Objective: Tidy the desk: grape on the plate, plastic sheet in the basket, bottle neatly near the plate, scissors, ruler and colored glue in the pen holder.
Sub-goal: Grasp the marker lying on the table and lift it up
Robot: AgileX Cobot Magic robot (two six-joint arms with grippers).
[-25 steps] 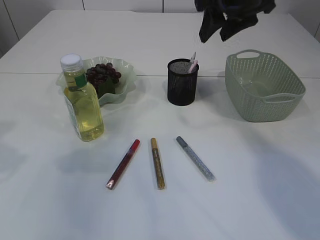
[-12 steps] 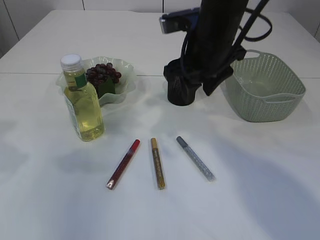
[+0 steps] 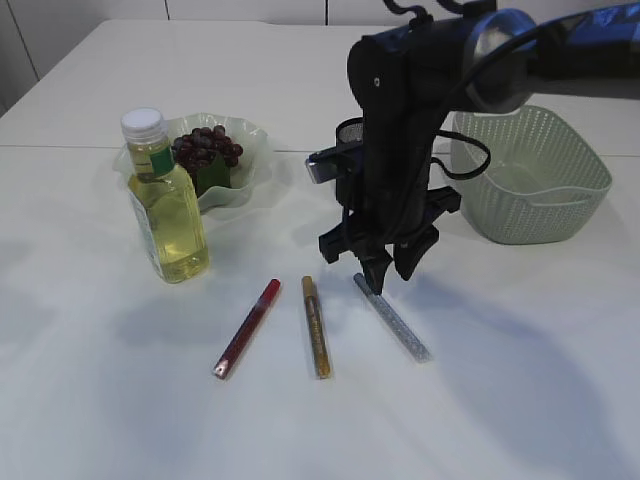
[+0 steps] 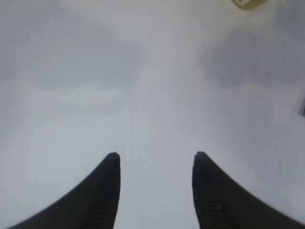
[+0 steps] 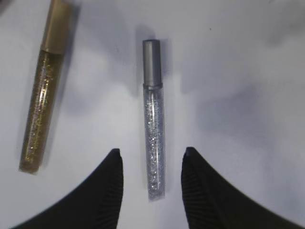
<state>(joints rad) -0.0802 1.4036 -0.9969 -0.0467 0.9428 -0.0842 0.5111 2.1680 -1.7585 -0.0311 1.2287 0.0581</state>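
Note:
Three coloured glue pens lie on the white table: red, gold and silver. My right gripper is open and low over the silver pen's middle. In the right wrist view the silver pen runs between the two fingertips of the right gripper, untouched, with the gold pen to its left. My left gripper is open and empty over bare table and is out of the exterior view. The grapes lie on the green plate. The bottle stands beside it.
The black mesh pen holder stands behind my right arm and is mostly hidden by it. The green basket stands at the back right.
My right arm has come down from above the pen holder toward the front, and now its open gripper hangs over the silver glue pen. The objects have not moved.

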